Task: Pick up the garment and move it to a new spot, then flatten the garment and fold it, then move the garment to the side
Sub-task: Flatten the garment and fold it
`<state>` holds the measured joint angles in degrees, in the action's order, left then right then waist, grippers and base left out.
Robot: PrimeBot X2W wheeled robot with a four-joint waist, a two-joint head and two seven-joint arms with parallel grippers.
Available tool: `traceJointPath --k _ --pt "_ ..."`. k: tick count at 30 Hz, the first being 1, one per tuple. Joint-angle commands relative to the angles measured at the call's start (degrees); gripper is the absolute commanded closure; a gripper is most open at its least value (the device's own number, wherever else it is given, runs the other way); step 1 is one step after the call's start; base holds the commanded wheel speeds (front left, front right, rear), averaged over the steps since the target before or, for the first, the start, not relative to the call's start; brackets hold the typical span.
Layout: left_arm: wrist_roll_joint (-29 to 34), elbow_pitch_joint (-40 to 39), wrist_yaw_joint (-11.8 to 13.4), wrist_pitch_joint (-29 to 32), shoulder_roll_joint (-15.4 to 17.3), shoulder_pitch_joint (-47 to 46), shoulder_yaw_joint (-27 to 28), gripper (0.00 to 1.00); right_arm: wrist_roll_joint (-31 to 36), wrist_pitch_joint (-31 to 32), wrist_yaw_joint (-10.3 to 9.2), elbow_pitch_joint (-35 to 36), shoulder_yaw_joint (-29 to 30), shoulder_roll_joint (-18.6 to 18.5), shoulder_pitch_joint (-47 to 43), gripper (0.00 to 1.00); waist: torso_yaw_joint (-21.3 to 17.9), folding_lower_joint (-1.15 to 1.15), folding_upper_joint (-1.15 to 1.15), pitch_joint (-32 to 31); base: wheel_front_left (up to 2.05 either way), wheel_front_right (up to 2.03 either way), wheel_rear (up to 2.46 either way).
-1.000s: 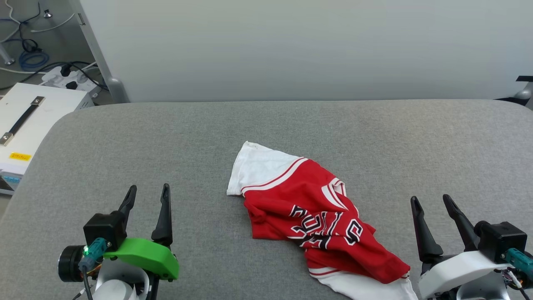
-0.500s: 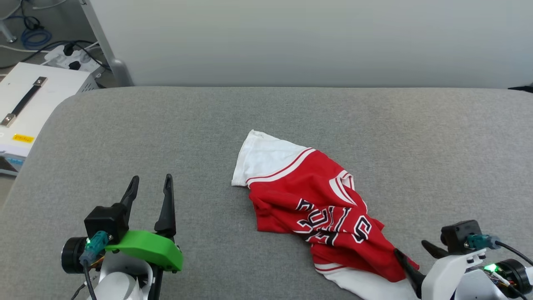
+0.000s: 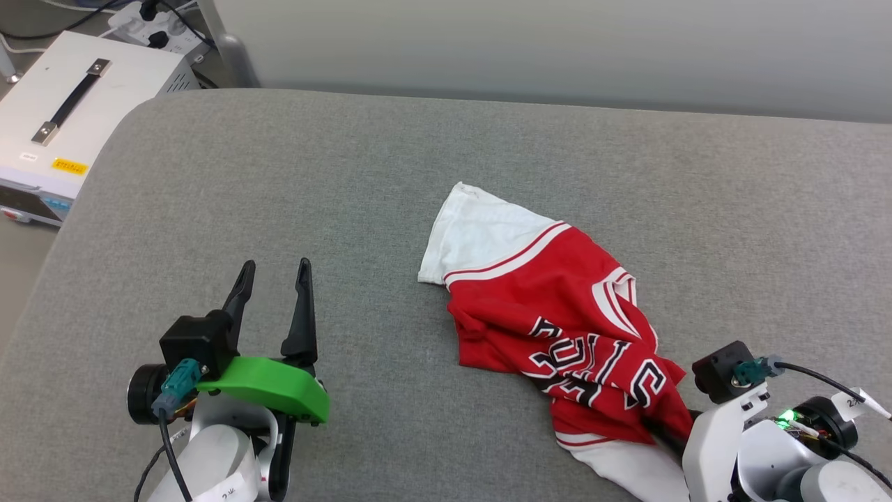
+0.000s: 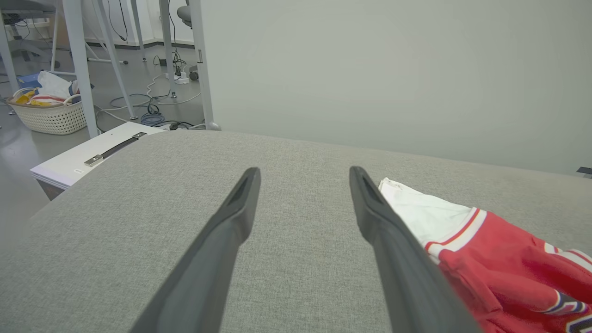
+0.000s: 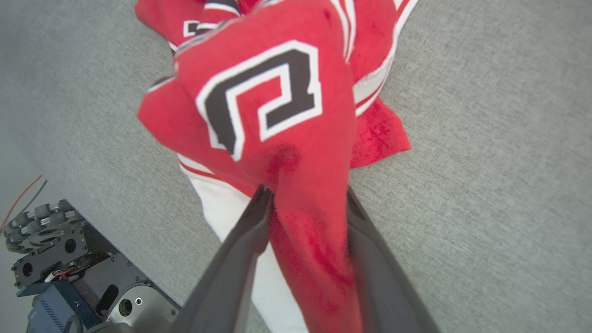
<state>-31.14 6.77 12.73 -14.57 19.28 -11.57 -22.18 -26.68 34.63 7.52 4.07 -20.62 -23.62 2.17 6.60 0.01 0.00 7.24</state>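
Note:
The garment [image 3: 557, 314], a red jersey shirt with white sleeves and black white-edged lettering, lies crumpled on the grey padded table [image 3: 313, 174], right of centre. My right gripper [image 3: 665, 429] is at its near right corner. In the right wrist view, a bunched fold of the red garment [image 5: 277, 92] fills the gap between the two fingers of the right gripper [image 5: 306, 192], which press on it. My left gripper [image 3: 276, 265] is open over bare table to the garment's left. In the left wrist view, the garment's [image 4: 485, 249] white sleeve lies just right of the open left gripper [image 4: 304, 171].
A white box with a black handle [image 3: 70, 104] stands off the table's far left corner, with a power strip [image 3: 160, 21] and cables behind it. A pale wall panel [image 3: 557, 42] runs along the far edge. A laundry basket [image 4: 51, 115] sits on the floor.
The right gripper has swung down and in onto the garment's near right corner and is closing on a fold. The camera has shifted, so the scene sits higher and further right. The left gripper stays open.

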Motion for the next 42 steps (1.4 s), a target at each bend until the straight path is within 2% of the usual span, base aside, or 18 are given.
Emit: traceJointPath --k 1,7,12,18,24,25,26,27,32,35,42 --pt "0.4 0.34 -0.47 -0.25 -0.32 -0.8 0.04 0.0 -0.47 0.09 -0.03 -0.02 -0.07 -0.41 1.4 1.0 0.92 -0.01 0.0 0.87 0.0 0.0 0.0" --pt "0.54 1.58 -0.97 -0.35 -1.05 -0.7 0.59 0.0 -0.03 -0.4 -0.03 0.47 3.57 -3.23 4.82 1.0 0.9 -0.01 0.0 0.79 0.0 0.0 0.0" --pt "0.65 1.87 -1.31 -0.39 -1.47 -1.12 1.33 0.0 -1.06 0.19 -0.03 -1.71 6.23 -7.18 11.66 1.0 0.56 -0.01 0.0 1.74 0.0 0.0 0.0" --pt "1.2 2.3 -2.27 -0.41 -2.5 -2.64 1.42 0.0 -2.85 -0.94 -0.03 -10.61 5.93 -10.94 21.94 1.0 1.31 -0.01 0.0 4.49 0.0 0.0 0.0" --pt "2.09 3.11 -3.33 -0.42 -3.9 -4.29 1.57 0.0 -4.92 -6.22 -0.03 -21.94 3.65 -11.72 28.93 1.0 2.7 -0.01 0.0 7.2 0.0 0.0 0.0" --pt "2.22 3.34 -3.5 -0.42 -4.11 -4.4 1.71 0.0 -5.34 -7.64 -0.03 -23.87 3.08 -11.34 29.61 0.91 2.77 -0.01 0.0 7.37 0.0 0.0 0.0" --pt "2.33 3.53 -3.63 -0.42 -4.25 -4.44 1.8 0.0 -5.61 -8.67 -0.03 -25.26 2.56 -11.03 29.93 0.91 2.81 -0.01 0.0 7.46 0.0 0.0 0.0" --pt "2.47 3.74 -3.8 -0.42 -4.4 -4.48 1.95 0.0 -5.89 -10.2 -0.03 -26.79 2.08 -10.63 30.26 0.0 2.81 -0.01 0.0 7.52 0.0 0.0 0.0" --pt "3.0 4.69 -4.3 -0.42 -4.62 -4.1 2.86 0.0 -5.87 -18.44 -0.03 -32.38 2.71 -8.42 30.66 0.0 1.99 -0.01 0.0 6.47 0.0 0.0 0.0" --pt "3.23 5.27 -4.44 -0.42 -4.35 -3.4 3.32 0.0 -4.51 -24.97 -0.03 -34.4 5.21 -6.66 30.07 0.0 0.99 -0.01 0.0 4.99 0.0 0.0 0.0" --pt "2.96 5.92 -4.12 -0.37 -3.52 -1.08 3.99 0.0 0.31 -36.14 -0.03 -34.24 11.08 -2.16 24.95 0.0 -1.81 -0.01 0.0 1.17 0.0 0.0 0.0"
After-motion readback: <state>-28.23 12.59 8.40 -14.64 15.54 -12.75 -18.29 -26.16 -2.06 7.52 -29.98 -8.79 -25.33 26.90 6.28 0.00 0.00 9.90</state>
